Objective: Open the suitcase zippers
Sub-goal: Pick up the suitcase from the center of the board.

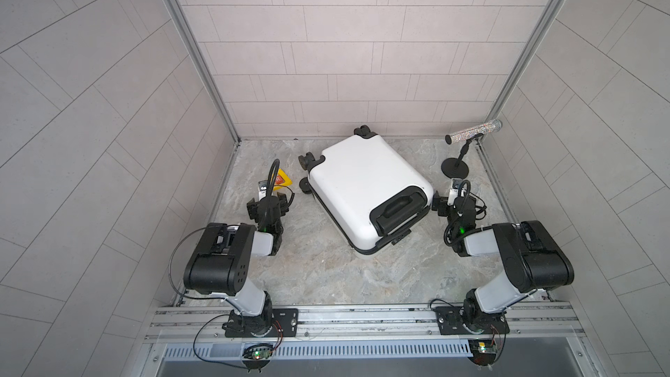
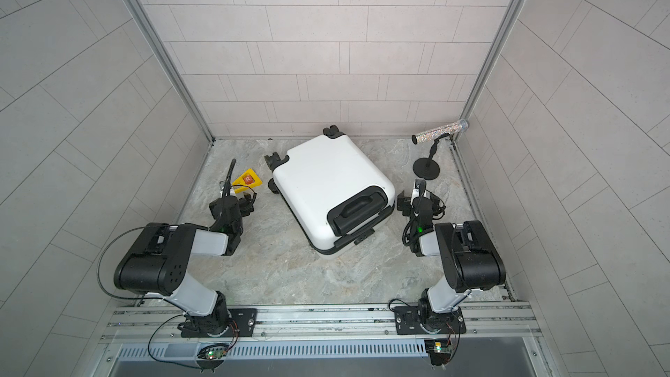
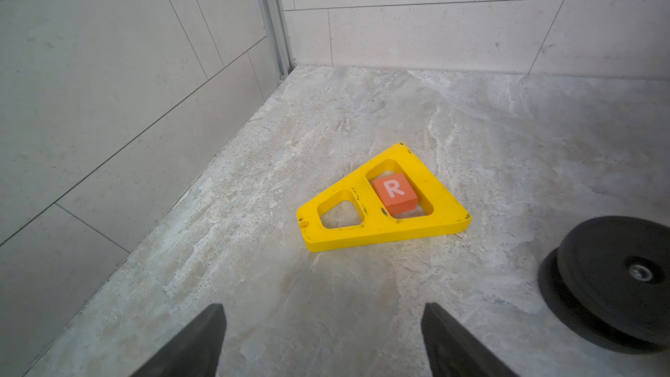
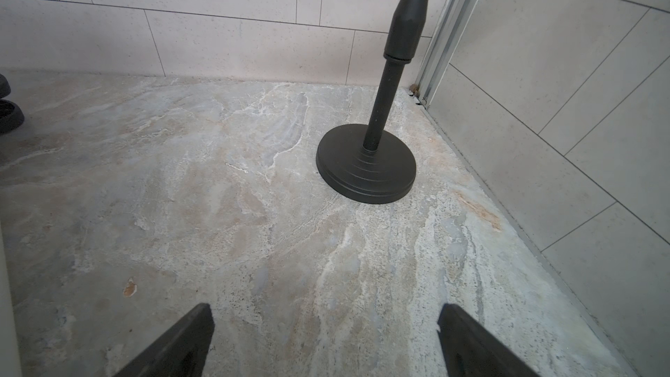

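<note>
The white suitcase (image 1: 362, 179) (image 2: 326, 175) lies flat in the middle of the stone floor, with its black handle (image 1: 398, 208) towards the front right and its wheels towards the back left. The black zippers band (image 1: 377, 246) shows along its lower front edge; the pulls are too small to make out. My left gripper (image 1: 270, 201) (image 3: 322, 306) hovers low to the left of the suitcase, open and empty, with a suitcase wheel (image 3: 612, 277) beside it. My right gripper (image 1: 453, 204) (image 4: 325, 306) sits close to the suitcase's right side, open over bare floor.
A yellow wedge-shaped holder (image 3: 384, 226) with an orange "R" block (image 3: 395, 194) lies ahead of the left gripper, near the left wall. A glittery microphone (image 1: 473, 132) on a black stand with a round base (image 4: 366, 165) occupies the back right corner. Tiled walls enclose three sides.
</note>
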